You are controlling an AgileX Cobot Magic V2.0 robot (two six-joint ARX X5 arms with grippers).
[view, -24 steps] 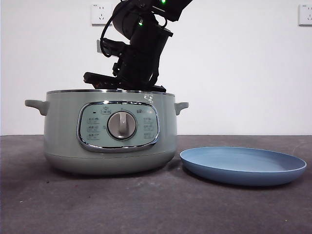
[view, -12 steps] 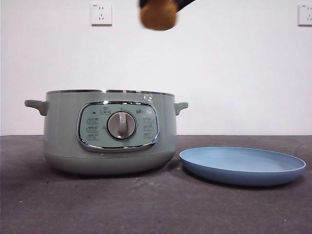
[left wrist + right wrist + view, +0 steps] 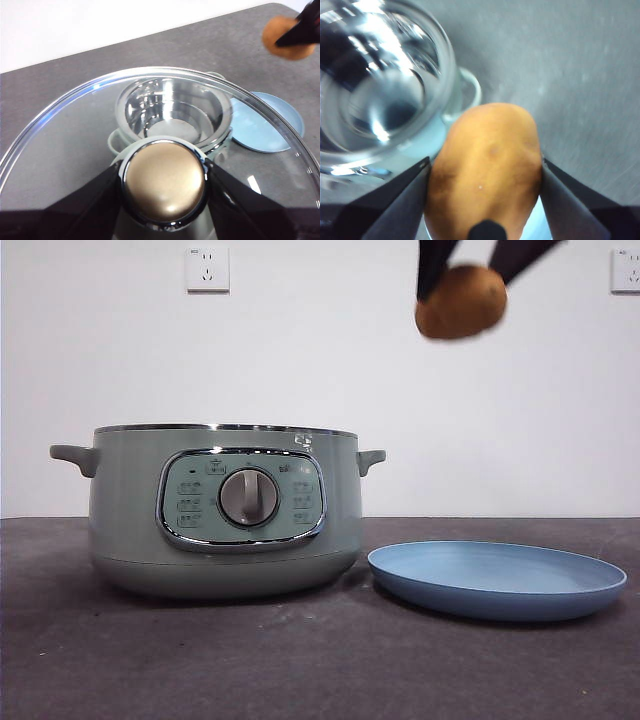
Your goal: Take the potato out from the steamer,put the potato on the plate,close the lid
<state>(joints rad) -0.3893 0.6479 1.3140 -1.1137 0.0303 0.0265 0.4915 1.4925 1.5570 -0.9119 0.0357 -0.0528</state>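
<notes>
The golden-brown potato [image 3: 461, 302] hangs high in the air, above the left part of the plate, held in my right gripper [image 3: 470, 270]. It fills the right wrist view [image 3: 485, 170] between the two black jaws. The sage-green steamer [image 3: 225, 510] stands open at the left; its steel bowl [image 3: 172, 112] looks empty. The light-blue plate [image 3: 497, 580] lies to its right and also shows in the left wrist view [image 3: 262, 127]. My left gripper [image 3: 165, 182] is shut on the knob of the glass lid [image 3: 65, 150] and holds it high above the steamer.
The dark grey table [image 3: 300, 660] runs to the white wall, which has two sockets [image 3: 207, 268]. The steamer's side handles [image 3: 72, 455] stick out left and right.
My right gripper lifted the potato out of the steamer and carried it up and to the right, towards the plate. The steamer and plate have not moved.
</notes>
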